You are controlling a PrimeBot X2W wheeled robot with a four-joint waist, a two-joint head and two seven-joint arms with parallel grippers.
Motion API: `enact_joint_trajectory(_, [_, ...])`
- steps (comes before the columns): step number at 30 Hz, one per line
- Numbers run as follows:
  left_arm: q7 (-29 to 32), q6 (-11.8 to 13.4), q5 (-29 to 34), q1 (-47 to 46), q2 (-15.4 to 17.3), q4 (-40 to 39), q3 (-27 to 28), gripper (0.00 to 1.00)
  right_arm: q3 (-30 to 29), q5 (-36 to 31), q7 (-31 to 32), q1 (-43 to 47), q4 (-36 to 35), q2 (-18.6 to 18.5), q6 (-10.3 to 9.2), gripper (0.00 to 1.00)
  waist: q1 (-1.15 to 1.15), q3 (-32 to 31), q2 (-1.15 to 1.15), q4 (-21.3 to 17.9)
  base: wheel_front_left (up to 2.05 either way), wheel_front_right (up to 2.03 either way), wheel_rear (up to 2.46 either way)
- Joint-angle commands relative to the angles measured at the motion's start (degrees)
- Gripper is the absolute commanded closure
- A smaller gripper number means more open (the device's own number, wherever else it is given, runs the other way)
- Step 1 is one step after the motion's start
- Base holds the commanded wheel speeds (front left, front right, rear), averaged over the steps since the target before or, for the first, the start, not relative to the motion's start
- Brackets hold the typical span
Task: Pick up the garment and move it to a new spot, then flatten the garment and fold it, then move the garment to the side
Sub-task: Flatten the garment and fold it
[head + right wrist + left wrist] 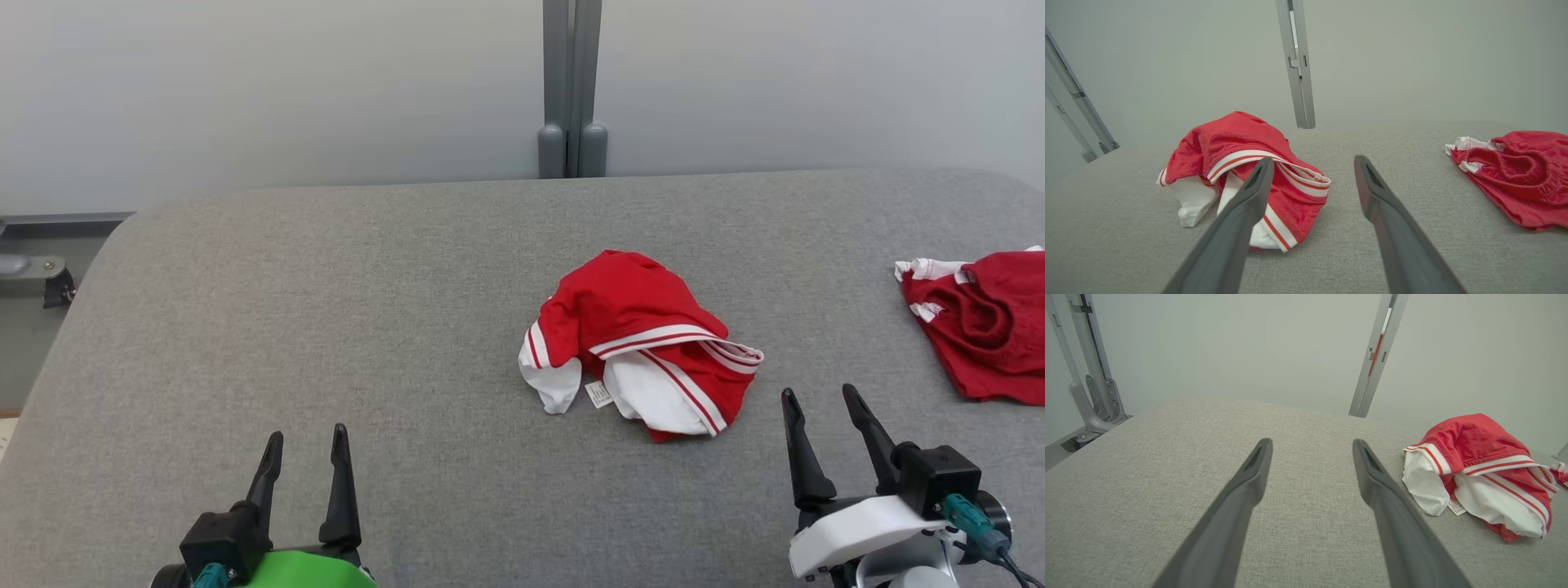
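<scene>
Nearest, at the left, the left hand [308, 433] stands over the grey worktop [326, 310], fingers spread and empty. Right of centre lies the crumpled red-and-white garment [637, 327], touching neither hand. Near right, the right hand [819, 391] is likewise spread, just beside it. Another red garment [988, 327] lies at the right edge.

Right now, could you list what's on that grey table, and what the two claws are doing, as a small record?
surface: grey fabric-covered table
middle: crumpled red garment with white stripes, not yet flattened
right edge: second red garment with white trim
left gripper: open, empty
right gripper: open, empty, touching neither garment
</scene>
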Motion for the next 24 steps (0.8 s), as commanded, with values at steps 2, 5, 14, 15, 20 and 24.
enact_joint_trajectory(2, [0.0, -0.42, 0.47, 0.22, -0.25, 0.07, -0.28, 0.0, -1.58, -1.57, -0.26, -1.6, 1.75, -0.13, -0.09, 0.0, 0.0, 0.82, 0.0, 1.1, 0.0, 0.0, 0.0])
enact_joint_trajectory(5, [0.0, -0.54, 0.75, -0.26, -0.31, 0.4, -0.7, 0.0, -3.02, -3.56, -0.07, -3.47, 4.94, -0.11, -0.09, 0.0, 0.0, 1.69, 0.0, 2.3, 0.0, 0.0, 0.0])
enact_joint_trajectory(14, [0.0, -0.95, 1.7, -2.73, -0.42, 0.89, -1.24, 0.0, -4.16, -8.52, 2.85, -13.65, 19.95, -0.73, -0.09, 0.0, 0.0, 6.36, 0.0, 6.88, 0.0, 0.0, 0.0])
enact_joint_trajectory(15, [0.0, -0.99, 1.82, -2.98, -0.43, 0.9, -1.23, 0.0, -4.43, -8.47, 2.9, -14.73, 21.35, -1.05, -0.09, 0.0, 0.0, 6.7, 0.0, 7.27, 0.0, 0.0, 0.0])
enact_joint_trajectory(20, [0.0, -1.17, 2.21, -3.81, -0.55, 1.01, -1.06, 0.0, -3.44, -7.08, 2.87, -19.9, 28.82, -3.05, -0.09, 0.0, 0.0, 8.33, 0.0, 9.06, 0.0, 0.0, 0.0])
enact_joint_trajectory(24, [0.0, -1.25, 2.37, -4.1, -0.63, 1.0, -0.8, 0.0, -0.17, -4.85, 1.77, -23.0, 32.06, -4.14, -0.09, 0.67, 0.0, 8.84, 0.0, 9.4, 0.0, 0.0, 0.0])
